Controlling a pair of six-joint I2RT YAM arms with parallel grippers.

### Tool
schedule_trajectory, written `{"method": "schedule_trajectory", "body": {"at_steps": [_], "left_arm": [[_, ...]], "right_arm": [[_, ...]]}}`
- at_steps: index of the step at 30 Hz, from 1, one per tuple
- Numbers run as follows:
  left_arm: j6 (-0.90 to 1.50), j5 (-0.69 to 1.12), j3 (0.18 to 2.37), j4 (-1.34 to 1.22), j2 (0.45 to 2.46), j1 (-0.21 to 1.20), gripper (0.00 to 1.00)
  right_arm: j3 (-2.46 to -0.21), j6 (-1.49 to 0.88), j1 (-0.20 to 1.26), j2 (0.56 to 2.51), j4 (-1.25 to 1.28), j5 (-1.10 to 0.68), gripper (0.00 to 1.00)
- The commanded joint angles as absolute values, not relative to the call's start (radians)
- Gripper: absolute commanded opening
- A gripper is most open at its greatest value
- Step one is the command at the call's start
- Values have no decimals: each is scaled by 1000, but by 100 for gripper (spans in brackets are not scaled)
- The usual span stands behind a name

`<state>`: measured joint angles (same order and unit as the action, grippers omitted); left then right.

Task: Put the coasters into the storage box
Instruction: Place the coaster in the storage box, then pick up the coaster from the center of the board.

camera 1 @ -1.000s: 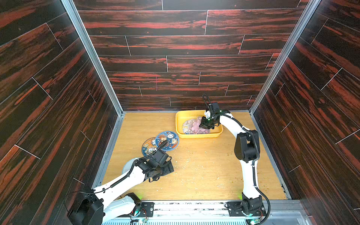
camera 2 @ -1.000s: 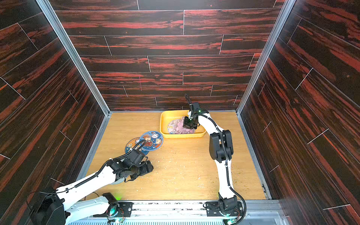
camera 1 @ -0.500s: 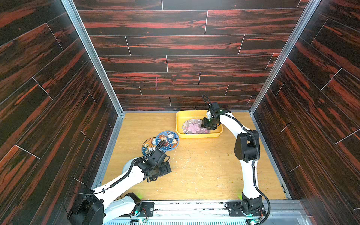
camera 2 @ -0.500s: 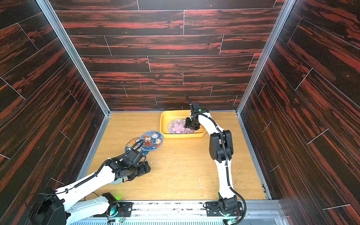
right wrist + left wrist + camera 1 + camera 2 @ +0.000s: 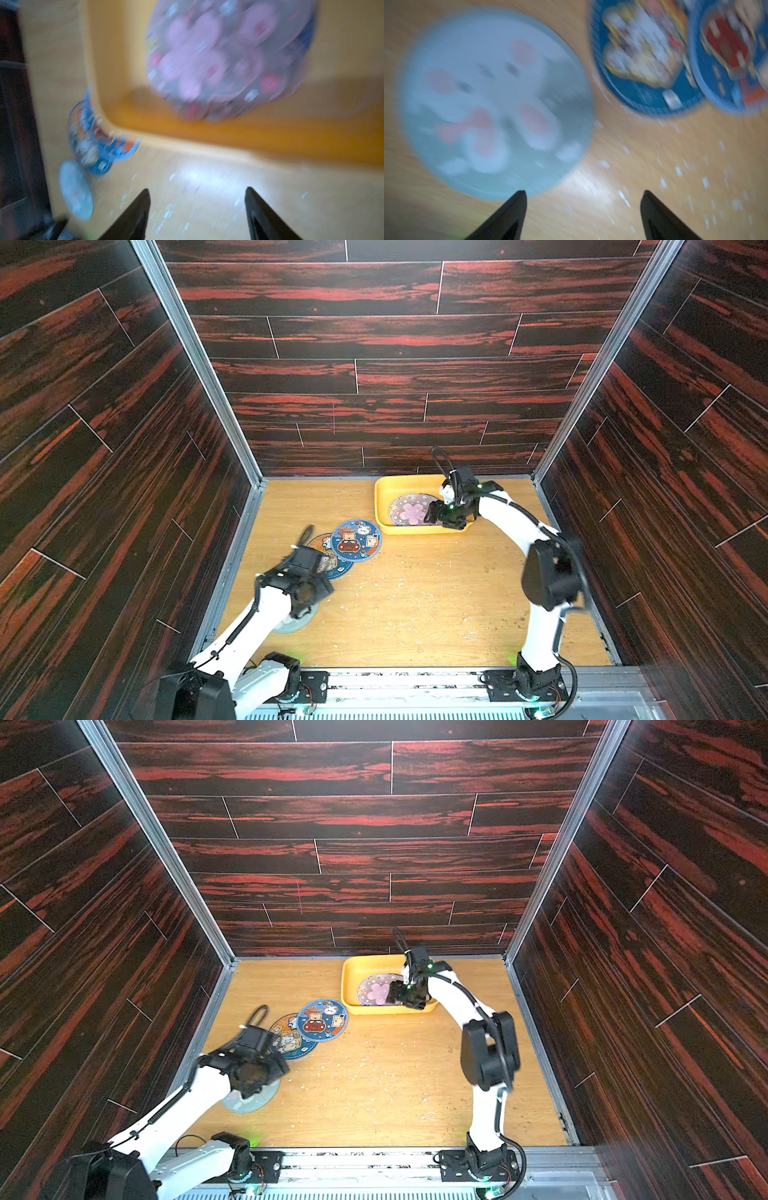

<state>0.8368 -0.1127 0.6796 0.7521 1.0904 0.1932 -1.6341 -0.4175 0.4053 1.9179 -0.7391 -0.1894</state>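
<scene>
Coasters outside the storage box: three, all flat on the tabletop. Two blue cartoon ones overlap, with the car-print coaster on top of the second blue coaster. One pale grey-green coaster lies nearer the robot's base, apart from that pair. One box, at the far edge of the tabletop. It holds one stack, with the pink blossom coaster lying on a round printed one. Can't count what's under those.

Left fingers: spread wide, nothing between them, low over the tabletop with one tip at the pale coaster's rim. The view is too blurred to tell whether it touches.

Right fingers: also spread wide and empty, over the box's right end just beside the stack.

Versus a second ago: the right fingers were closed on the pink blossom coaster, held tilted over the box. It now lies flat on the stack, released. The left arm has swung sideways from beside the blue pair to above the pale coaster, partly hiding it in both top views. Blue pair and box unmoved.
</scene>
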Motion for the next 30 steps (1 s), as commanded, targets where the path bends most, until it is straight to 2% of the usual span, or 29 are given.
{"method": "schedule_trajectory", "body": {"at_steps": [1,8,15,21,30], "left_arm": [[764,-166,701,787,1122,91,90],[716,-204,706,703,1199,-103,92],[667,-171,715,594,1277,-258,92],[655,-135,722,534,1328,-333,91],[669,-155,724,504,1402,-361,91]], "right_arm": [[-1548,-438,450,1825,-708,-251,75],[-1437,-476,515,1731,-689,-276,77],[-1423,-476,532,1686,-707,-275,78],[-1425,-472,532,1672,-719,-273,78],[-1439,-471,532,1670,-723,-269,79]]}}
